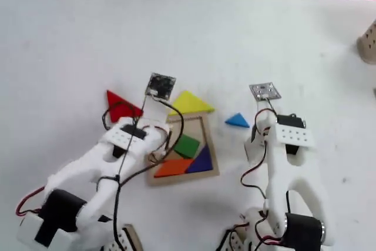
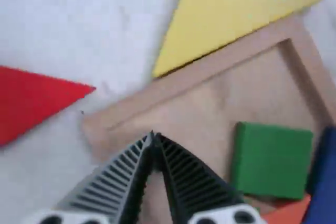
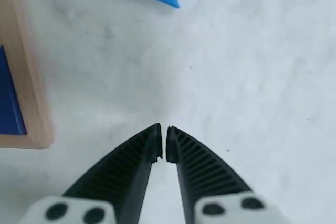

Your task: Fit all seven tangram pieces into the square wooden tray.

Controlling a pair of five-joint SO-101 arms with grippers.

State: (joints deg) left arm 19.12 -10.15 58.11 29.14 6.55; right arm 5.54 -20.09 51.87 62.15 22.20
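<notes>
From above: square wooden tray (image 1: 195, 129) on a white table between two arms. Holds three pieces: one green square (image 1: 187, 145), one orange parallelogram, one dark blue triangle (image 1: 201, 160). Three more outside: yellow triangle (image 1: 189, 103) against the far rim, red triangle (image 1: 120, 106) near the left arm, light blue triangle (image 1: 237, 120) near the right. Wrist views add the tools: left gripper (image 2: 155, 137) closed, empty, over a tray corner; right gripper (image 3: 163, 132) closed, empty, over the table beside the tray.
</notes>
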